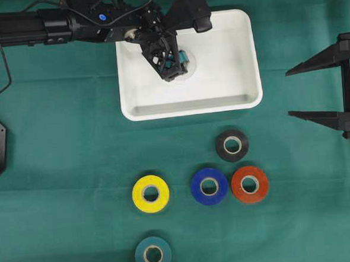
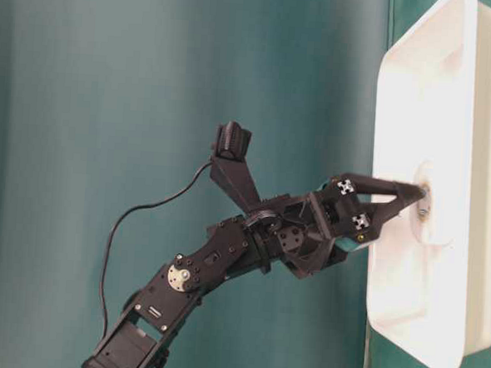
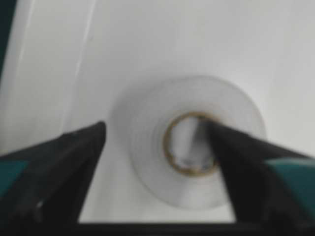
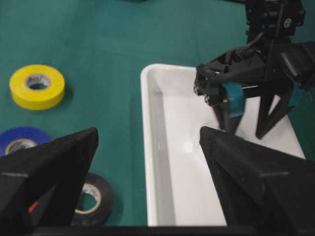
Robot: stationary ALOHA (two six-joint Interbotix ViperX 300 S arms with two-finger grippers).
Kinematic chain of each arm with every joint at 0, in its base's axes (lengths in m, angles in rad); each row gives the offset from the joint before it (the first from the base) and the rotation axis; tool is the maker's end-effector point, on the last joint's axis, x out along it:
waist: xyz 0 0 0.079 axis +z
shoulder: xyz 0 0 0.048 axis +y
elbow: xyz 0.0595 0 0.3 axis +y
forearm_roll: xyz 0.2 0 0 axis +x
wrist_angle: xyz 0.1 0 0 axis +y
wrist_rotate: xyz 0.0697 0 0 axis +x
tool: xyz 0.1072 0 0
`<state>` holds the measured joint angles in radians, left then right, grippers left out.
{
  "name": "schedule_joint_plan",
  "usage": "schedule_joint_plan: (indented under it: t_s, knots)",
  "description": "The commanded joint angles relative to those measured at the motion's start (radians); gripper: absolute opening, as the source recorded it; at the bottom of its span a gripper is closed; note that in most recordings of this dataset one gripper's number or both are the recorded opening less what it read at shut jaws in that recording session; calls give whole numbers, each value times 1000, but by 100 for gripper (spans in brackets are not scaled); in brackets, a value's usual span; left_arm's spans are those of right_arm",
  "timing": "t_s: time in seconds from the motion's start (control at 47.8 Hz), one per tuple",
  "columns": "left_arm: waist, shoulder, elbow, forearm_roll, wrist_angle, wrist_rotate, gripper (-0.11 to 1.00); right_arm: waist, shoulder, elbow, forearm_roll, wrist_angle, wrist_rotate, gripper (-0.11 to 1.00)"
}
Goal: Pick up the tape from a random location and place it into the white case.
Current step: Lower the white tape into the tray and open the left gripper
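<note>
- The left gripper (image 1: 172,64) reaches down into the white case (image 1: 242,55), its black fingers spread; in the blurred wrist view one finger (image 3: 64,162) stands outside the white tape roll (image 3: 147,162) and the other sits in its cardboard core. Whether they touch it cannot be told.
- The roll lies flat on the case floor; from overhead it is mostly hidden by the gripper.
- The case is smooth glossy plastic with rounded corners and a raised rim.
- On the matte green cloth (image 1: 59,174) below lie flat rolls: teal (image 1: 153,254), yellow (image 1: 150,193), blue (image 1: 209,186), orange-red (image 1: 249,184), black (image 1: 232,145).
- The right gripper (image 1: 315,90), partly cut off at the edge, hangs with jaws wide apart, holding nothing.
</note>
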<state>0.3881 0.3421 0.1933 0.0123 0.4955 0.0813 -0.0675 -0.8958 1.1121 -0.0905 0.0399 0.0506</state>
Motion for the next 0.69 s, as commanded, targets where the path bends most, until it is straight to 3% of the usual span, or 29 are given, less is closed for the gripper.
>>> schedule_joint_plan:
  t_s: [0.0, 0.063, 0.335, 0.669]
  knots:
    - [0, -25, -18, -2, -2, 0, 91, 2, 6, -29, 0, -9, 0, 91]
    - [0, -28, -15, -2, 3, -2, 97, 0, 6, -29, 0, -9, 0, 91]
    - [2, -60, -12, -2, 44, 0, 94, 2, 6, -29, 0, -9, 2, 91]
    - [2, -196, -15, -2, 124, 0, 94, 2, 6, -31, 0, -9, 3, 91]
